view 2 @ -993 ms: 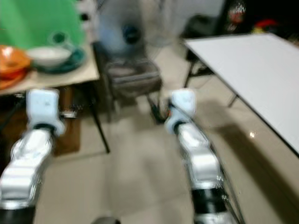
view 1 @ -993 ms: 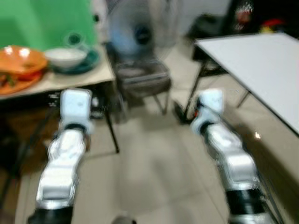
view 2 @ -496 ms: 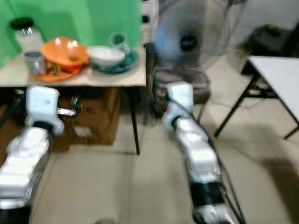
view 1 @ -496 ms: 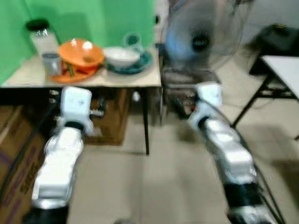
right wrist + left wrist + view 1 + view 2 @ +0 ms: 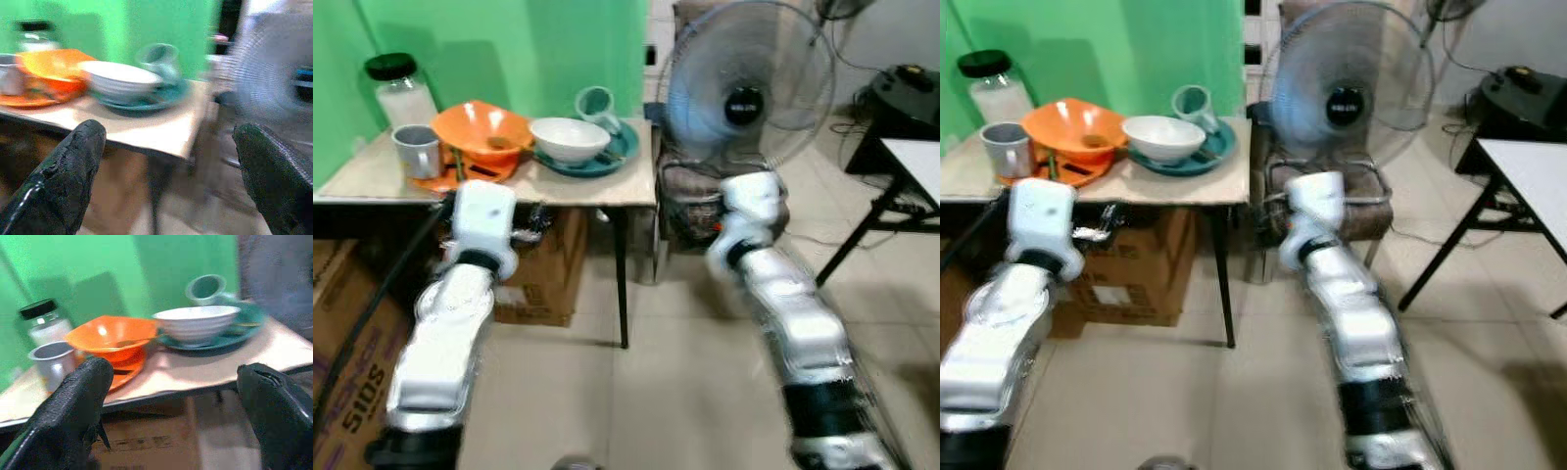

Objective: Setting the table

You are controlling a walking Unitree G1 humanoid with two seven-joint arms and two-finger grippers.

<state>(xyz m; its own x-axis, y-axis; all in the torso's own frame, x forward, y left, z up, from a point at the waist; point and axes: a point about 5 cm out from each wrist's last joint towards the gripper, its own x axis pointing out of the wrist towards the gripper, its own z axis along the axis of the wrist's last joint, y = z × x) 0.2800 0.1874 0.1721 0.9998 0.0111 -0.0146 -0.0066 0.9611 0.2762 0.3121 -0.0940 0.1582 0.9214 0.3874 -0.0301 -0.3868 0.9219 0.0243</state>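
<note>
A small beige table (image 5: 578, 184) stands against a green wall. On it are a white bowl (image 5: 569, 138) on a teal plate (image 5: 619, 152), a teal mug (image 5: 596, 102) lying on that plate, an orange bowl (image 5: 481, 130) on an orange plate (image 5: 440, 180), a grey cup (image 5: 415, 149) and a black-lidded jar (image 5: 399, 91). Both arms reach forward, short of the table's front edge. My left gripper (image 5: 171, 372) is open and holds nothing, facing the orange bowl (image 5: 110, 339) and white bowl (image 5: 195, 323). My right gripper (image 5: 168, 132) is open and holds nothing, facing the white bowl (image 5: 120, 78).
A standing fan (image 5: 749, 88) sits on a chair (image 5: 690, 191) just right of the small table. Cardboard boxes (image 5: 543, 269) lie under and left of that table. A white folding table (image 5: 915, 162) shows at the far right. Tiled floor (image 5: 636, 401) lies between my arms.
The camera has swung left: the white table slid out to the right and the small table with dishes came to the front. The blur has lessened. Both arms keep their pose.
</note>
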